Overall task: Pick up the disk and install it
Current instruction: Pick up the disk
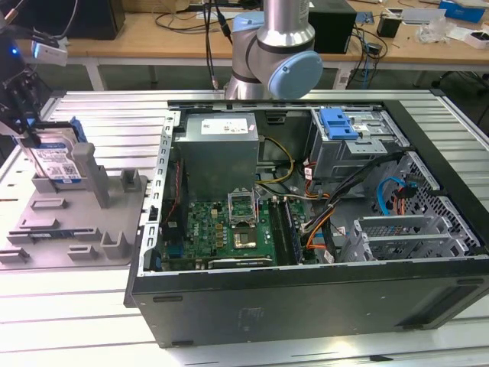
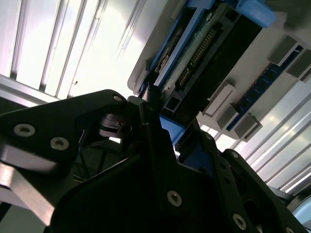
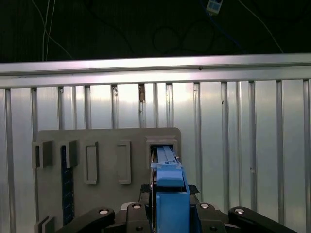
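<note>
Looking over a ribbed aluminium surface [image 1: 92,336], glaring bright in streaks. Up at twelve o'clock, onto a long wooden desk [image 1: 153,34], strewn with cables [image 1: 191,15]. Beneath, dark floor [image 1: 153,76].

Bright overhead light, glaring table [image 2: 97,48] — shadowed foreground

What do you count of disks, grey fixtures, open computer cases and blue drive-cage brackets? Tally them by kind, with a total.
disk: 1
grey fixture: 1
computer case: 1
blue bracket: 1
Total: 4
</note>
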Available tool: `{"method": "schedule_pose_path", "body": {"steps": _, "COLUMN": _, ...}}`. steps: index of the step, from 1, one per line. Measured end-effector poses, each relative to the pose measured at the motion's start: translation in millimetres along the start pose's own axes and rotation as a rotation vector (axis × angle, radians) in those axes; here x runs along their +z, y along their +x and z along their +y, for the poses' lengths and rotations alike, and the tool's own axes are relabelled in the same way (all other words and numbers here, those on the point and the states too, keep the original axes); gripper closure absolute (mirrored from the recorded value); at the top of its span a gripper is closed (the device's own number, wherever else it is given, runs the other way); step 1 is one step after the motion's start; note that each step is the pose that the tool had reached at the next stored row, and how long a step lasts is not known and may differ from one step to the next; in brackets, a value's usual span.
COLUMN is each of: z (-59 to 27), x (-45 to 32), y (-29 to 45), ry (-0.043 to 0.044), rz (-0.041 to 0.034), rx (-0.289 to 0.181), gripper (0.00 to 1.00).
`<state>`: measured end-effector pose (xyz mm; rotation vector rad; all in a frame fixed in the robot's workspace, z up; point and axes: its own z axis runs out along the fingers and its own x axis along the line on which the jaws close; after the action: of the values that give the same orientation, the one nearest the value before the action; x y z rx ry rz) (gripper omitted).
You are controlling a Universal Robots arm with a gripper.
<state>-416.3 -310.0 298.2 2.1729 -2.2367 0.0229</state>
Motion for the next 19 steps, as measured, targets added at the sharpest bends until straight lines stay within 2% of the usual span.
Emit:
{"method": "schedule_pose_path", "body": {"steps": 3, "z": 0.0, "x": -2.1, "y": 0.1, "ry": 0.0, "rz": 0.0, "rx": 0.0, "gripper": 0.64}}
{"method": "schedule_pose_path", "body": {"steps": 9, "z": 0.1, "x": -13.8, "y": 0.5, "ry": 0.0, "rz": -0.0001, "rx": 0.0, "gripper": 0.64}}
{"method": "schedule_pose_path", "body": {"steps": 14, "z": 0.2, "x": -30.3, "y": 0.9, "ry": 0.0, "rz": -0.0002, "rx": 0.0, "gripper": 0.64}}
{"method": "schedule_pose_path", "body": {"steps": 18, "z": 0.2, "x": -39.0, "y": 1.2, "ry": 0.0, "rz": -0.0002, "rx": 0.0, "gripper": 0.64}}
{"method": "schedule_pose_path", "body": {"steps": 19, "z": 0.3, "x": -49.2, "y": 1.6, "ry": -0.0001, "rz": -0.0001, "rx": 0.0, "gripper": 0.64}}
